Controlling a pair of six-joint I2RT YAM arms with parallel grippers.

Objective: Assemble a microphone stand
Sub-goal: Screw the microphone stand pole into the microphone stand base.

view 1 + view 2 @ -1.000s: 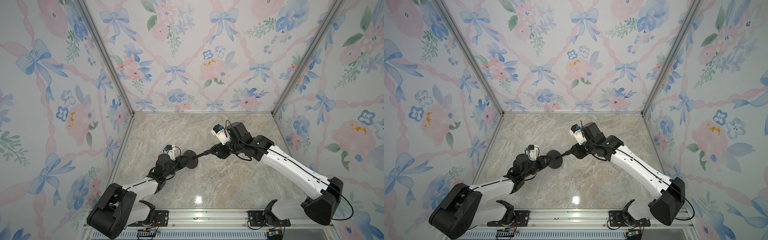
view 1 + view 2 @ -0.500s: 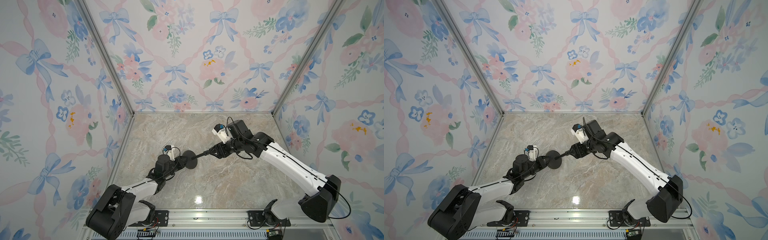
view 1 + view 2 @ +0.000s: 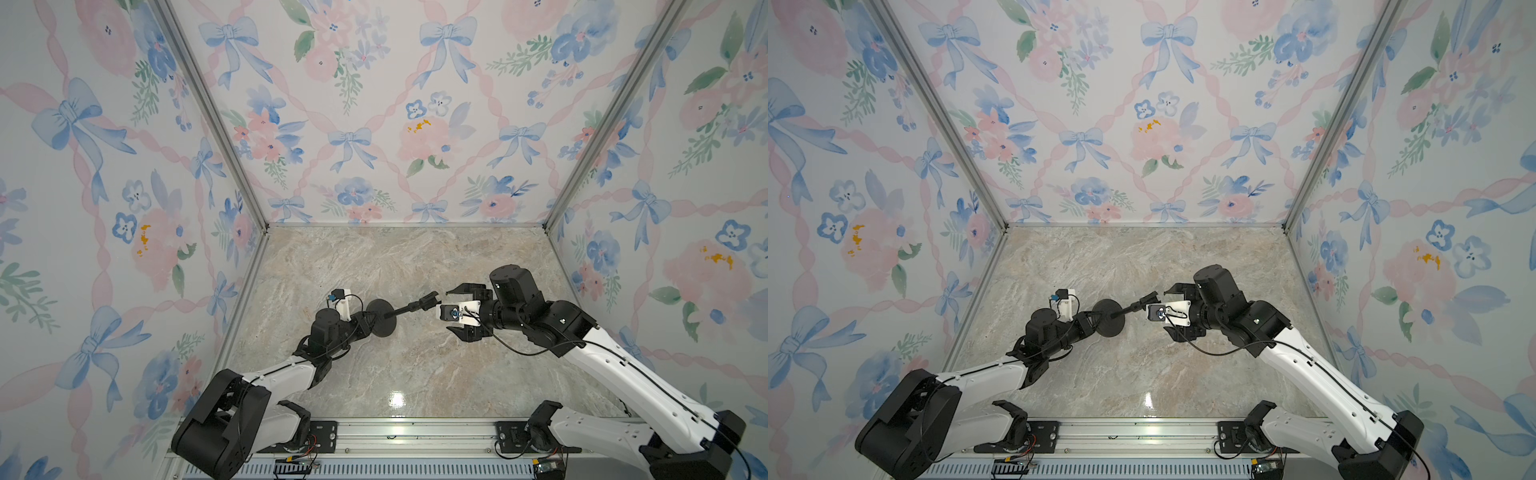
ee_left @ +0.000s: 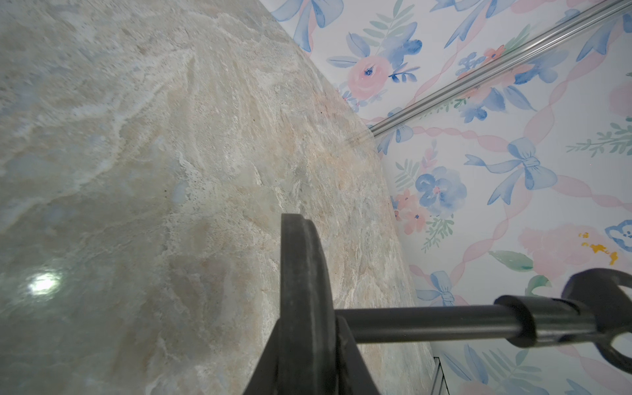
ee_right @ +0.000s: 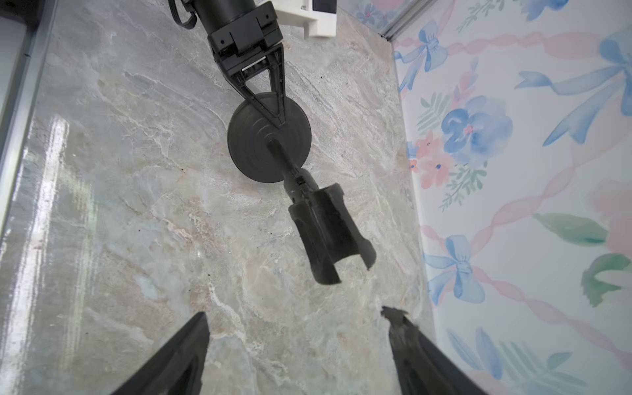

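Stand: the microphone stand (image 3: pixel 386 316) is up in the middle of the cell, lying on its side. In both top views it looks clear of the marble tabletop (image 3: pixel 415 374).
Base: the disc base (image 5: pixel 253 150) faces the right wrist camera flat-on, rings showing. It is edge-on in the left wrist view.
Rod: the rod (image 4: pixel 427 323) runs out of the disc's centre, roughly level, pointing across at the right arm. It looks joined, but how firmly it is seated I cannot tell.
Clip: the C-shaped clip (image 5: pixel 330 236) sits on the rod's free end, touching nothing.
Left gripper: the left gripper (image 5: pixel 276 119) is clamped on the disc base, one finger on each face. It alone carries the whole stand.
Right gripper: the right gripper (image 5: pixel 299 316) has its jaws spread wide with nothing between them. It sits just off the clip's tip, with a gap showing.
Stage: the parts look mated. What's left, I judge, is to close the right gripper on the clip again and go on turning the rod into the base, then turn the stand upright and set it on the tabletop.
Risk one: a long rod hangs off a pinch on a smooth disc. A quick wrist turn could swivel the disc in the fingers or slip it out.
Risk two: if the joint is loose, tipping the stand could let the rod sag or drop free.
Risk three: the right fingers are near the clip, so a careless move could knock the rod and lever the disc.
Risk four: if it lands on the rim instead of flat, it topples once freed.
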